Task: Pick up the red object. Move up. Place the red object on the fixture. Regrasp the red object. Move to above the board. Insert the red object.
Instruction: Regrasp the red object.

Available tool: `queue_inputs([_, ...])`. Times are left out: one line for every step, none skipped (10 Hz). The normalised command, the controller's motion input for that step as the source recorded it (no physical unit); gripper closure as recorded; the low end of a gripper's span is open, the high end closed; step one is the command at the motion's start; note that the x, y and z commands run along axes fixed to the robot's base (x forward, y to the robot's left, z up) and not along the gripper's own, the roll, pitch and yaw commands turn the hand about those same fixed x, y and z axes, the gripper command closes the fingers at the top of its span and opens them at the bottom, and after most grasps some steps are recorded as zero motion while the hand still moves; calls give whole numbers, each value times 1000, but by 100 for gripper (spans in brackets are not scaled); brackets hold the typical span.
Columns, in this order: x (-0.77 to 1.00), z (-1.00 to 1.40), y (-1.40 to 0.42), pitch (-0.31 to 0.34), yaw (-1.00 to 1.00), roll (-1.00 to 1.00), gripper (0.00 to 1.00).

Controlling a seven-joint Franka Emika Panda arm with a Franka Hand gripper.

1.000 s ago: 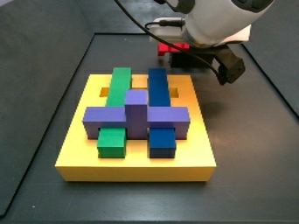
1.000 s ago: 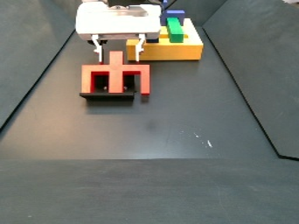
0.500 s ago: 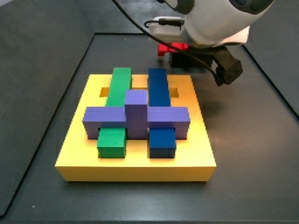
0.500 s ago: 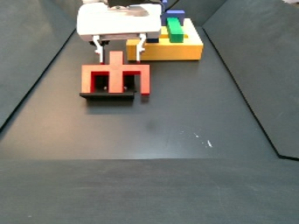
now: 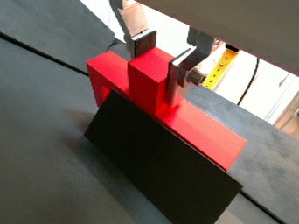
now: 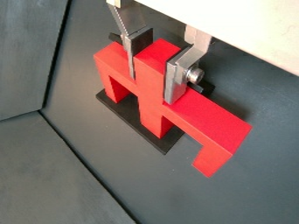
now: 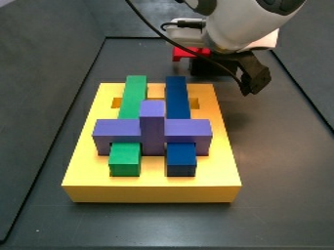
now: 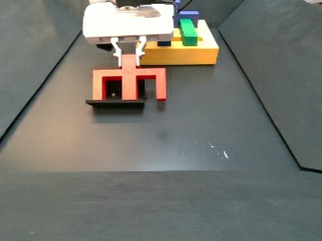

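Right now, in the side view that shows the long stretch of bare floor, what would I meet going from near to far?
Bare floor → fixture → red object → gripper gripping its stub → board.

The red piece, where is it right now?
In a side view, the red piece sits on the small dark fixture on the floor, just in front of the yellow board. The gripper straddles its central stub from above.
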Motion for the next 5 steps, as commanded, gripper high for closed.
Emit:
queue_inputs([0,0,0,0,0,0,100])
queue_inputs([0,0,0,0,0,0,100])
queue_inputs([0,0,0,0,0,0,100])
queue_inputs([0,0,0,0,0,0,100])
queue_inputs([0,0,0,0,0,0,100])
